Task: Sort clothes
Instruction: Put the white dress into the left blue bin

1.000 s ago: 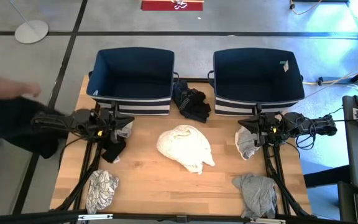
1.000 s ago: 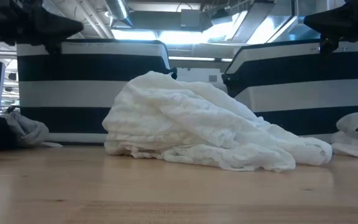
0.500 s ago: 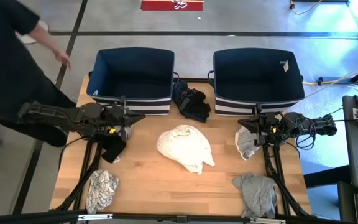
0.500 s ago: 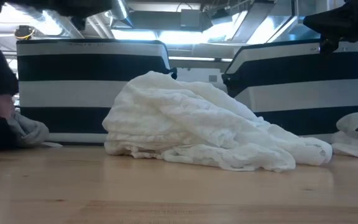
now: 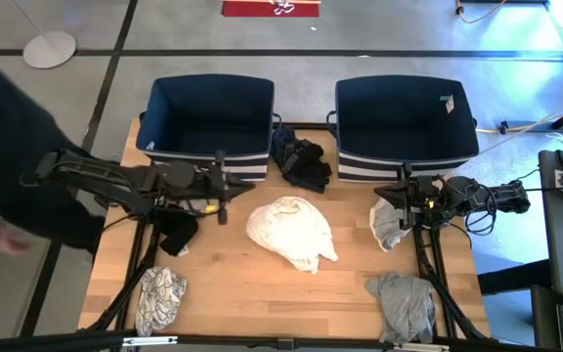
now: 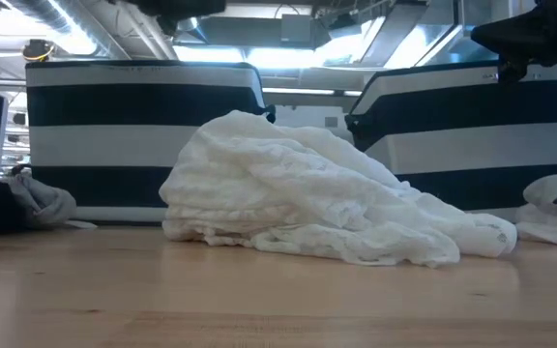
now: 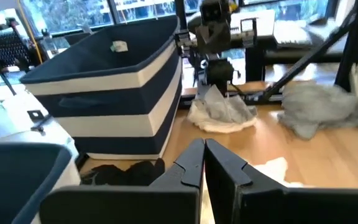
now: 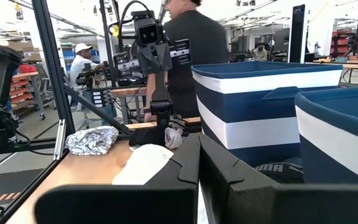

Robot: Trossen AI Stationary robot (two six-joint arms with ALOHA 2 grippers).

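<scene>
Beside the white garment (image 5: pixel 289 231) — left tool (image 5: pixel 225 185), fingers together.

White crumpled garment (image 5: pixel 290 232) mid-table, black one (image 5: pixel 301 160) between two navy bins (image 5: pixel 208 125) with white-striped bases. Light wood table (image 5: pixel 252 293). Grey-white patterned piece (image 5: pixel 160 297) at the front left corner, plain grey piece (image 5: pixel 404 305) at the front right, pale grey-white one (image 5: pixel 389 224) by the right edge, black cloth (image 5: pixel 177 234) at the left.
</scene>
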